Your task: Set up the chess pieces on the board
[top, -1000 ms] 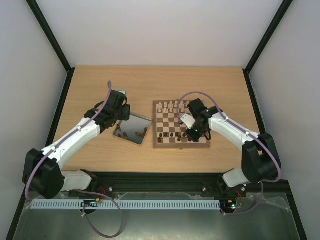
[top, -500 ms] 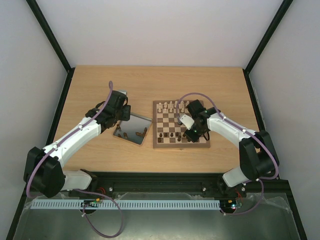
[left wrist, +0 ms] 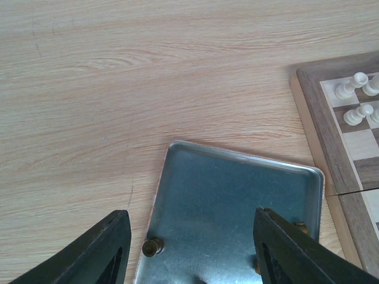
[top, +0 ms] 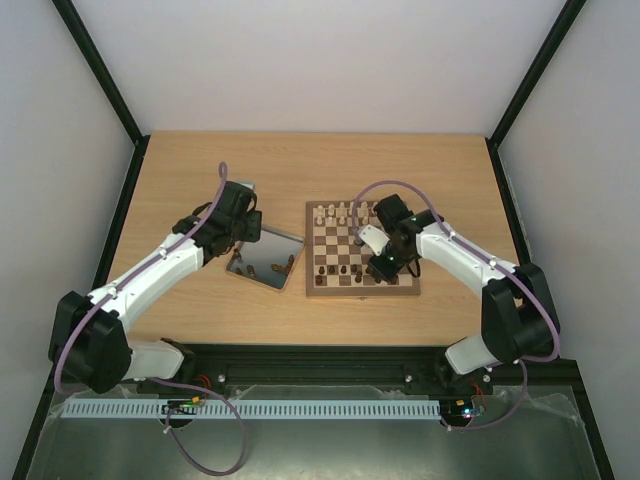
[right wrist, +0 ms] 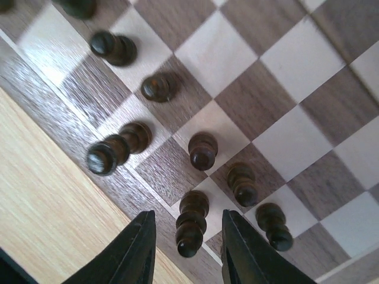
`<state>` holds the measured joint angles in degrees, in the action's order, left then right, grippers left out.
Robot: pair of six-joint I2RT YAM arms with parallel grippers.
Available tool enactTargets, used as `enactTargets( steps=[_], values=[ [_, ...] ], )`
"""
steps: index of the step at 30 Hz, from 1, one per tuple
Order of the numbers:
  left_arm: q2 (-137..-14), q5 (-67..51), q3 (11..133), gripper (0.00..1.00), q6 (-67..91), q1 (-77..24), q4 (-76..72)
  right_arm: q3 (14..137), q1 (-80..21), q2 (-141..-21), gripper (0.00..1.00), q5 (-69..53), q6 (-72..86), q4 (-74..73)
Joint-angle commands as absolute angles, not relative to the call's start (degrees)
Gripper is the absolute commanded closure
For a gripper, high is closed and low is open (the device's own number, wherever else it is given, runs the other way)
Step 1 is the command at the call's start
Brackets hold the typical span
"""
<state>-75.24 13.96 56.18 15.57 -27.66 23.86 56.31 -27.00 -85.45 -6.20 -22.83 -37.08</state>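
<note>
on the near rows of the board (right wrist: 249, 100), dark chess pieces (right wrist: 203, 151) upright. right gripper (right wrist: 189, 219) with jaws narrowly parted either side of one, clear of it. further out, left gripper (left wrist: 190, 216) spread wide and empty above the metal tray (left wrist: 237, 157), several stray dark pieces (left wrist: 152, 247) inside. cream pieces (top: 340, 212) along the far rows.

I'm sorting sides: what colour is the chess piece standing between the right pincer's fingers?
The chess piece is dark brown; right wrist view shows it best.

Pale walls (top: 320, 60) enclose a light wooden bench (top: 300, 160); black posts (top: 100, 70) seemingly mark the corners; even light.
</note>
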Motion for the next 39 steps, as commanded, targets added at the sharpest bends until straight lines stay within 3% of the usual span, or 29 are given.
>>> enactTargets(
  steps=[1, 11, 19, 32, 39],
  values=[
    [-76.6, 14.6, 55.5, 0.42, 16.3, -27.3, 24.2, 61.2, -27.1, -82.3, 0.66, -9.2, -22.8, -42.6],
    [-84.4, 13.3, 58.2, 0.55, 22.9, -27.3, 35.9, 60.1, -27.1, -82.1, 0.64, -17.6, -18.1, -30.7],
    [-85.9, 4.8, 56.1, 0.62, 23.0, -27.3, 37.2, 48.6, -27.1, -72.9, 0.61, -19.1, -19.8, -18.5],
    [-91.8, 4.8, 57.9, 0.63, 21.0, -27.4, 41.7, 46.1, -27.1, -69.9, 0.58, -17.5, -21.1, -17.4],
    [-94.5, 3.0, 58.3, 0.7, 20.7, -28.7, 40.7, 46.0, -27.1, -69.8, 0.57, -17.6, -21.1, -17.5]
  ],
)
